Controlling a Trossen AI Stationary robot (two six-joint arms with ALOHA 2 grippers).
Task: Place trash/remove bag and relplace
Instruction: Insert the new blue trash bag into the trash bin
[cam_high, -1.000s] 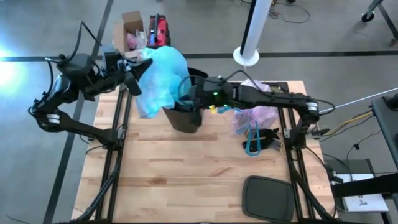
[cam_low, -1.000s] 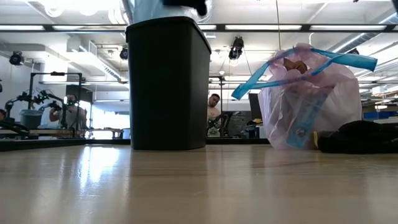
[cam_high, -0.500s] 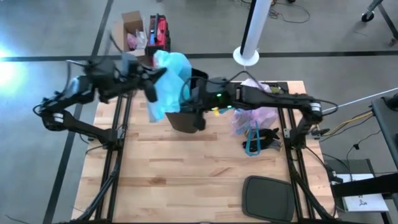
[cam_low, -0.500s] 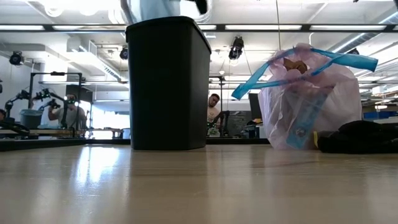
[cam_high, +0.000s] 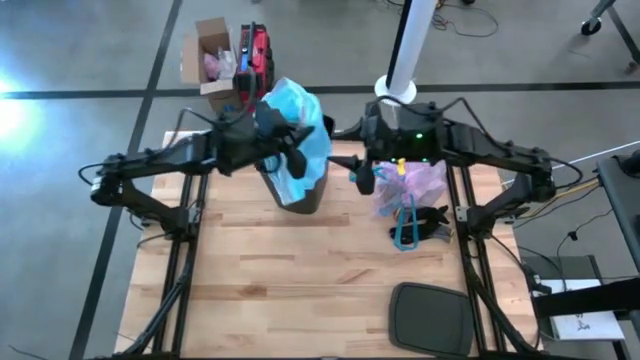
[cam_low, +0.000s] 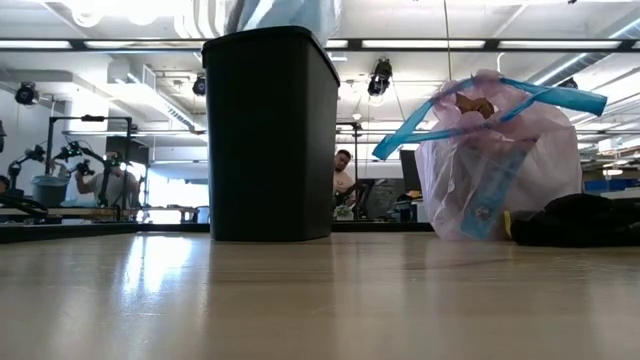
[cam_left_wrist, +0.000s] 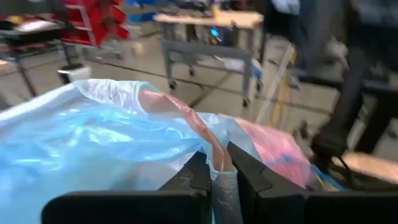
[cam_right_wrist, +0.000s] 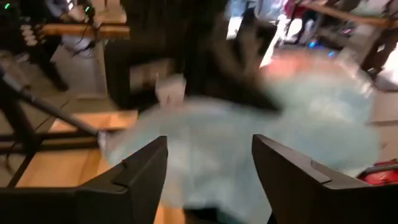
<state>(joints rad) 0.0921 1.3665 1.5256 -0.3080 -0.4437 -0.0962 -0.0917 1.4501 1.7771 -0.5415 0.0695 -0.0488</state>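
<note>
A thin light-blue plastic bag (cam_high: 295, 125) is bunched over the black bin (cam_high: 300, 190), which stands upright on the table (cam_low: 270, 130). My left gripper (cam_high: 290, 158) hangs over the bin's mouth, shut on that blue bag (cam_left_wrist: 93, 143). My right gripper (cam_high: 364, 178) hovers open between the bin and the lavender-pink bag (cam_high: 412, 185), touching nothing. The pink bag sits on its bottom on the table (cam_low: 500, 165), its blue drawstring loops (cam_high: 405, 228) trailing out, with a brown scrap (cam_low: 478, 103) inside its top. My left gripper pinches a gathered fold of the light-blue bag's rim (cam_left_wrist: 219, 158) between its two fingers (cam_left_wrist: 249, 171). It reaches in from the table's left, above the bin. The bag billows over the bin's mouth, lifted by the fold; how many layers are caught, I cannot tell.
A black lumpy object (cam_high: 432, 225) lies beside the pink bag. A black lid (cam_high: 430, 315) rests near the table's near right edge. Beyond the far edge are a cardboard box (cam_high: 212, 45), a red case (cam_high: 258, 48) and a white pole (cam_high: 405, 50). Bare wood (cam_high: 280, 290) lies nearer.
My left gripper has swung from the table's far left toward the bin, carrying the light-blue bag along until it sits over the bin's mouth. My right gripper has drawn back from the bin's rim toward the right, toward the pink bag.
</note>
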